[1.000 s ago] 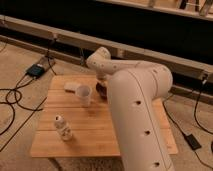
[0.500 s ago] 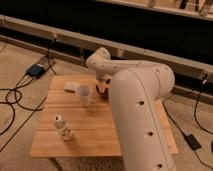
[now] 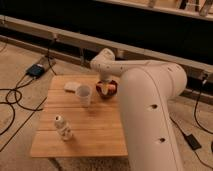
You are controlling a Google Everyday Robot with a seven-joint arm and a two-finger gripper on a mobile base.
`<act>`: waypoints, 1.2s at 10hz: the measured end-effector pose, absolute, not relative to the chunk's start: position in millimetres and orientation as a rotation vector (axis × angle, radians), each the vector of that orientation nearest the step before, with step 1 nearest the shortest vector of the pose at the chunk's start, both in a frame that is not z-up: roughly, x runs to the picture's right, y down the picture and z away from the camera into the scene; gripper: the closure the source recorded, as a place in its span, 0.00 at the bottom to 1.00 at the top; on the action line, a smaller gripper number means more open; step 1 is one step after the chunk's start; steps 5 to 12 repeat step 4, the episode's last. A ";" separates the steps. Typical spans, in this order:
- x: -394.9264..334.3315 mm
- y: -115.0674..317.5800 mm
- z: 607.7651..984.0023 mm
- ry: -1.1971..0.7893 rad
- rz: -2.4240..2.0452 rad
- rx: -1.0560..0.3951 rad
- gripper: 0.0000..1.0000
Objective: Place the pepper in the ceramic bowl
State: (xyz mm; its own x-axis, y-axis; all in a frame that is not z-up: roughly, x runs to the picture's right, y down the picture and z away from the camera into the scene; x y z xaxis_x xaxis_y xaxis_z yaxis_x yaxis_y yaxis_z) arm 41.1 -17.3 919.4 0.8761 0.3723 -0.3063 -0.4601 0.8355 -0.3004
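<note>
The dark maroon ceramic bowl stands near the far edge of the wooden table. My gripper hangs at the end of the white arm, right over the bowl. A small orange bit, the pepper, shows at the bowl's left side under the gripper. I cannot tell whether it is held or lies in the bowl. The gripper hides most of the bowl's inside.
A translucent white cup stands just left of the bowl. A flat white pad lies behind the cup. A small bottle stands at the front left. My arm's big white body covers the table's right side. Cables and a dark box lie on the floor to the left.
</note>
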 end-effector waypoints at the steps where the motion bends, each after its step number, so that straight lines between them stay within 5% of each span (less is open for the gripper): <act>1: 47.6 -15.1 914.1 0.253 0.470 -0.371 0.20; 12: 49.7 -13.7 912.0 0.257 0.482 -0.369 0.20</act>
